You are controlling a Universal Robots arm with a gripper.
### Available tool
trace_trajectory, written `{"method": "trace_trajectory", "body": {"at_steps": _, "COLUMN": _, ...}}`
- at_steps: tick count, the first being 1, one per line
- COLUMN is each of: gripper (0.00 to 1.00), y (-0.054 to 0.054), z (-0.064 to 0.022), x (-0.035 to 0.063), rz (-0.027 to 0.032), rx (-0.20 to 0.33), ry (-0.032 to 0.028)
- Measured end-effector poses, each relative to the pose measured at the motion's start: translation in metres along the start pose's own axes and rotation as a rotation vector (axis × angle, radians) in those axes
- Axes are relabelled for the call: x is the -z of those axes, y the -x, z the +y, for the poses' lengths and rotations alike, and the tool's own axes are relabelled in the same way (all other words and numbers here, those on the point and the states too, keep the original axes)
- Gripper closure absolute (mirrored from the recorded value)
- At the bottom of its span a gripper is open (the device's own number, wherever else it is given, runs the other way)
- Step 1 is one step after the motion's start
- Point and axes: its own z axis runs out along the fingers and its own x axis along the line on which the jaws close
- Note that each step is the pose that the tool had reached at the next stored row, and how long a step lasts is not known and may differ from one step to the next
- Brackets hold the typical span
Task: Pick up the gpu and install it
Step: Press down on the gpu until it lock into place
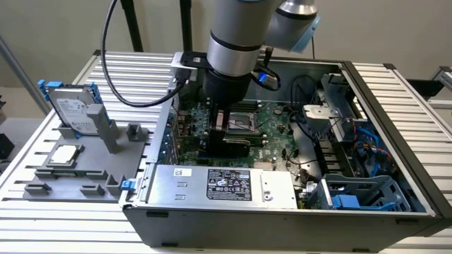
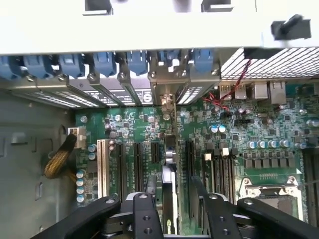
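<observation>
Exterior view, taken from its left to its right:

1. Grey fixture tray point(image 1: 78, 174): lies on the slatted table at 9 o'clock from the computer case point(image 1: 282, 227). A silver hard drive point(image 1: 71, 108) with blue tabs stands tilted at the tray's 12 o'clock end. A small square silver chip point(image 1: 63, 154) lies flat near the tray's middle.
2. Power supply point(image 1: 226, 184): a silver box with a black label, set against the near wall of the open case, at 6 o'clock from the gripper.
3. Arm point(image 1: 236, 32): comes down from 12 o'clock into the case. The gripper point(image 1: 227, 132) is low over the green motherboard point(image 1: 272, 119), toward the case's 9 o'clock side.
4. Blue drive cage point(image 1: 360, 193): sits in the case corner at 4 o'clock from the gripper.

Wrist view:

1. The black fingers point(image 2: 142, 214) are spread open on either side of the gpu point(image 2: 169, 184).
2. The gpu is seen edge-on as a thin upright card between them.
3. The gpu stands over the motherboard's row of expansion slots point(image 2: 137, 159), lined up along them.
4. The gpu's metal bracket end reaches toward the rear slot openings under the blue latches point(image 2: 104, 62).
5. Whether the card's edge is seated in a slot cannot be told.
6. The CPU socket point(image 2: 271, 191) is beside the gripper, apart from the card.
</observation>
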Motion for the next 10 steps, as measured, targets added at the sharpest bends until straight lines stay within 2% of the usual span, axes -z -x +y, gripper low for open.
{"method": "trace_trajectory", "body": {"at_steps": 1, "gripper": 1.00, "y": 0.0001, "z": 0.0003, "x": 0.0023, "rz": -0.0001, "rx": 0.000, "ry": -0.0001}}
{"method": "trace_trajectory", "body": {"at_steps": 10, "gripper": 1.00, "y": 0.0001, "z": 0.0004, "x": 0.0034, "rz": -0.0005, "rx": 0.000, "ry": -0.0001}}
